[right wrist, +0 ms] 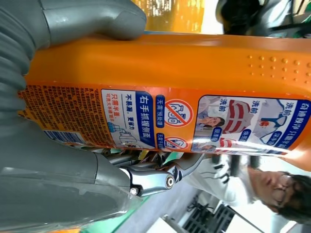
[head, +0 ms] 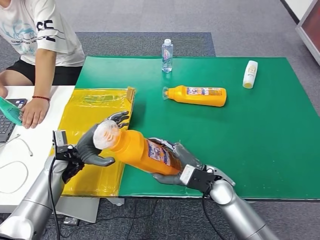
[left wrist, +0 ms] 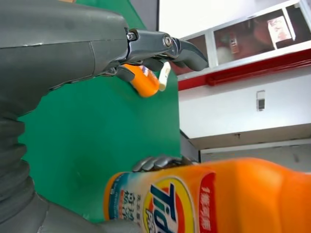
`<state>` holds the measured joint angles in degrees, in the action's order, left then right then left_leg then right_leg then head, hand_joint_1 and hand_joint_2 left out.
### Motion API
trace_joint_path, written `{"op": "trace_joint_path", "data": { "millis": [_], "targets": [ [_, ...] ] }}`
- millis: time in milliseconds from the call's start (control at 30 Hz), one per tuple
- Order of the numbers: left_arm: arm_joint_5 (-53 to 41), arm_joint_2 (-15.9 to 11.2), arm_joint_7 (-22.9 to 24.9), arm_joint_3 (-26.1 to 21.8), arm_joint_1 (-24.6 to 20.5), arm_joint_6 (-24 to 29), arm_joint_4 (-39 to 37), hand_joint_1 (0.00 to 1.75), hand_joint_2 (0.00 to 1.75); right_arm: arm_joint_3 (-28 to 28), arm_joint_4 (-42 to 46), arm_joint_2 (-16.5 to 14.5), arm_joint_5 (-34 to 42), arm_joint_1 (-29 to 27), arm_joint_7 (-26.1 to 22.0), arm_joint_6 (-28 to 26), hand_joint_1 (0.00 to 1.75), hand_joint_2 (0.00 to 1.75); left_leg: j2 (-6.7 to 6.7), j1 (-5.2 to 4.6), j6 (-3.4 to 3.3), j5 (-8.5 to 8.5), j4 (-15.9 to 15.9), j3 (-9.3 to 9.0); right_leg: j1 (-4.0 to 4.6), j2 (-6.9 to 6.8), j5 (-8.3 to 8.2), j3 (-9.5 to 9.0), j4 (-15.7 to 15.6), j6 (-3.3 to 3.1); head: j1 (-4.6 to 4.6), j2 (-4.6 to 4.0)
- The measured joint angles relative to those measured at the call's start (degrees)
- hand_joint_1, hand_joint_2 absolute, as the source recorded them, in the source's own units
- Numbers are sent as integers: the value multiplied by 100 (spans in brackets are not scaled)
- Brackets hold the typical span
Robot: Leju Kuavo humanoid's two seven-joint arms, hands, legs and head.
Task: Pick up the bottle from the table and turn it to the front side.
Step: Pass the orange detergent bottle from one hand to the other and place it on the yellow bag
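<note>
high head view; close wrist views, bottle shared

Orange bottle with blue-and-white label, green mat, glossy yellow sheet, grey carpet

Right hand grips the orange detergent bottle, thumb over its edge, back label facing the camera; a person sits beyond.

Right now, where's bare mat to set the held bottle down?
Widest bare patch: green mat right of the right hand, below the lying bottle and white tube. Smaller patch: between lying bottle and held bottle. Crowded: far edge, by the water bottle.
</note>
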<state>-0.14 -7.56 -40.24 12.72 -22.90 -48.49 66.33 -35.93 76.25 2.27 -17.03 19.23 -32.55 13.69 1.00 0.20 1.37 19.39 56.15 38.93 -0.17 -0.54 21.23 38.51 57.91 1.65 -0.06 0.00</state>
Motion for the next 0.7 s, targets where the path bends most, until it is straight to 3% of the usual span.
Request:
{"op": "trace_joint_path", "data": {
  "millis": [700],
  "targets": [
    [430, 264, 0, 838, -691, -762, -1090, 0, 175, -333, -47, -318, -658, 204, 155, -593, 175, 175, 0, 0, 1, -4, 0, 4, 0, 0, -3, 2, 1, 1, 1, 0]
  ]
}}
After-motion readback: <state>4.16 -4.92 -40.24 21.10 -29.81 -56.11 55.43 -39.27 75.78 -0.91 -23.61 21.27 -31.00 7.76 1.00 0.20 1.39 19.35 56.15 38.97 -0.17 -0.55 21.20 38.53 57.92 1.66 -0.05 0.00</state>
